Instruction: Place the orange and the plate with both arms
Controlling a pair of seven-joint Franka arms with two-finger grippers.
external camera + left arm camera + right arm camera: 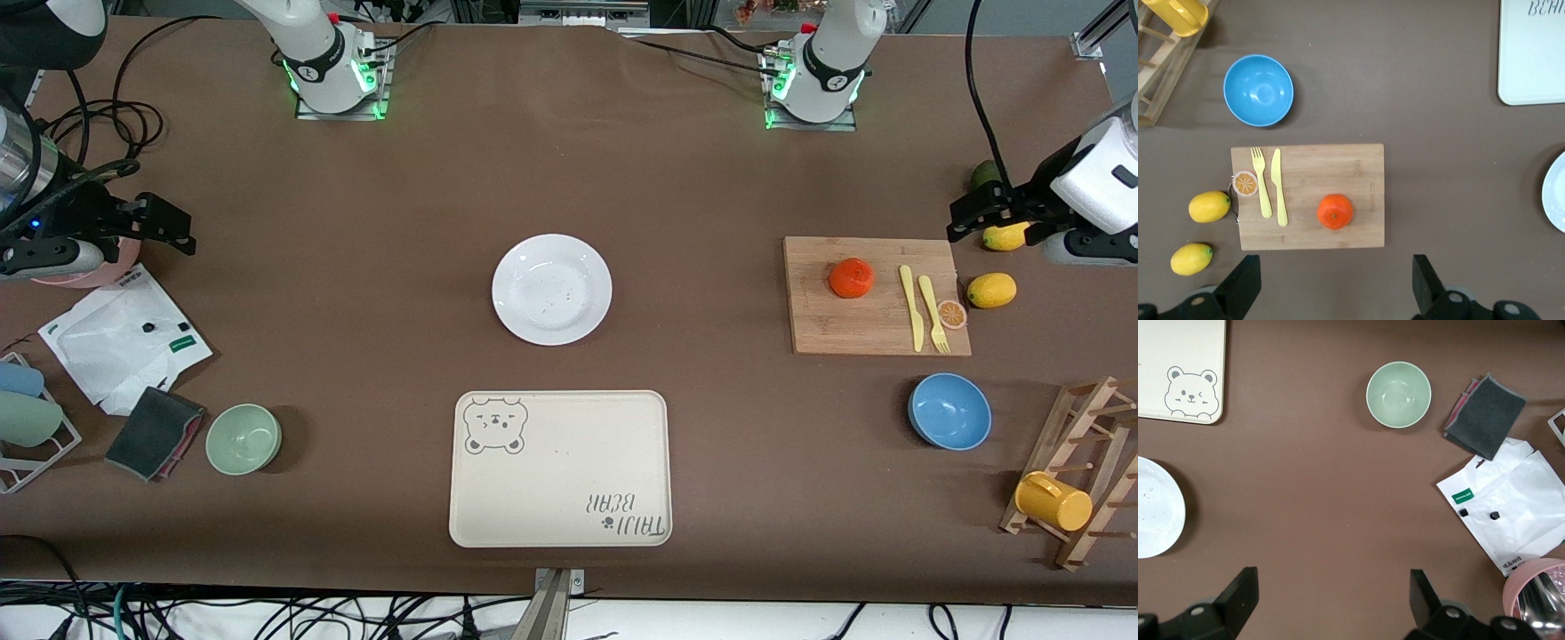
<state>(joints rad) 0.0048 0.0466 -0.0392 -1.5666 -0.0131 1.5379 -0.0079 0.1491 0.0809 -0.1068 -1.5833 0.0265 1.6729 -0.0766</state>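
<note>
The orange [851, 277] lies on a wooden cutting board [876, 329] toward the left arm's end of the table. The white plate [551, 289] rests empty on the brown table at its middle. My left gripper [996, 222] hangs open over the table edge by the lemons, beside the board. In the left wrist view the orange [1335, 211] shows past the open left gripper [1336, 277], with nothing between its fingers. My right gripper [156, 227] hangs open and empty over the right arm's end. In the right wrist view the plate [1155, 507] shows off to one side of the right gripper [1333, 593].
A beige bear tray [560, 524] lies nearer the camera than the plate. A yellow knife, a fork and an orange slice [952, 313] share the board. Two lemons [991, 290], a blue bowl [949, 411], a green bowl [244, 438], a white bag [116, 342], a grey cloth and a cup rack [1080, 480] stand around.
</note>
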